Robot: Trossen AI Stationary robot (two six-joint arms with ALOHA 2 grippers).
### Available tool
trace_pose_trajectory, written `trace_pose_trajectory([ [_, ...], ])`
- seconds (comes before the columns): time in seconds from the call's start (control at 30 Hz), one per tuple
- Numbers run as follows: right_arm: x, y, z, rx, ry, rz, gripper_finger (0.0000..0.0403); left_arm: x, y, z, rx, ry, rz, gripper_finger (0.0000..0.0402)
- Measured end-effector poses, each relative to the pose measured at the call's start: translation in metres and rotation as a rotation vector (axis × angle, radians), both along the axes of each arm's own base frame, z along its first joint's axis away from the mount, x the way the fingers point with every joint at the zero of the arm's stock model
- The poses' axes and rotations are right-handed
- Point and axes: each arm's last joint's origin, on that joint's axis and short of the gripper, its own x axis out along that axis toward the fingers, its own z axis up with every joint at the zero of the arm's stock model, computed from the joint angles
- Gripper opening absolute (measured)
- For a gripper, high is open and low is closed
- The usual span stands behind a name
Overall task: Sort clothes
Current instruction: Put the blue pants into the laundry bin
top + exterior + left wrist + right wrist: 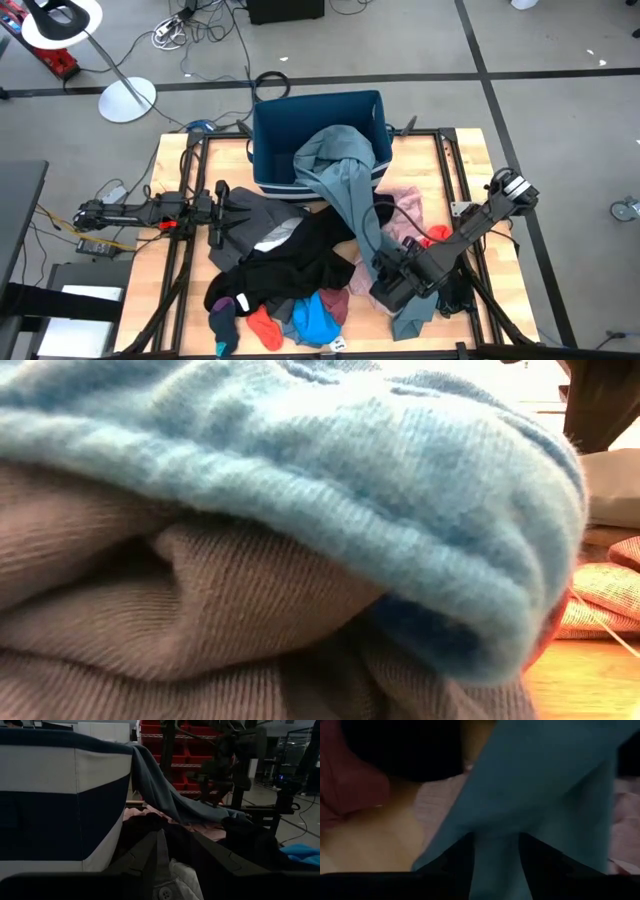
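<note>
A grey-teal garment [345, 185] hangs out of the blue fabric bin [275, 135] and runs across the table to my right gripper [385, 275], which is part open. A pile of clothes lies near the front: a black garment [290, 255], a bright blue piece [315, 318], an orange-red one [265, 328] and a pale pink one [405, 205]. My left gripper [222, 215] waits level at the table's left, open, beside a dark grey garment [265, 228]. My right gripper has its two fingers part open at the grey-teal garment [495, 870], slanting down from above. The cloth stretches from the bin's rim [330, 150] to my right gripper, and its lower end [410, 320] lies on the table.
The bin stands at the table's far middle, its striped wall [60, 805] close to my left gripper. Bright blue knit [350, 480] and grey cloth [200, 620] lie right against the low camera. Bare wood [165, 290] shows at the near left.
</note>
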Motion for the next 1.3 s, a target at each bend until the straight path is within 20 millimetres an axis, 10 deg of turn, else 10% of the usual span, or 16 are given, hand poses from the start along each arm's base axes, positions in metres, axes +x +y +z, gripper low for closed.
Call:
trace_pose_trajectory([
  [0.7, 0.015, 0.002, -0.029, 0.077, -0.147, 0.066, 0.0146, 0.000, 0.000, 0.000, 0.000, 0.000, 0.000, 0.0124],
  [0.93, 0.031, -0.001, -0.026, 0.030, -0.232, 0.205, 0.0017, 0.000, 0.000, 0.000, 0.000, 0.000, 0.000, 0.0124],
  [1.3, 0.046, -0.021, -0.023, -0.024, -0.266, 0.200, 0.0002, 0.000, 0.000, 0.000, 0.000, 0.001, 0.000, 0.0124],
])
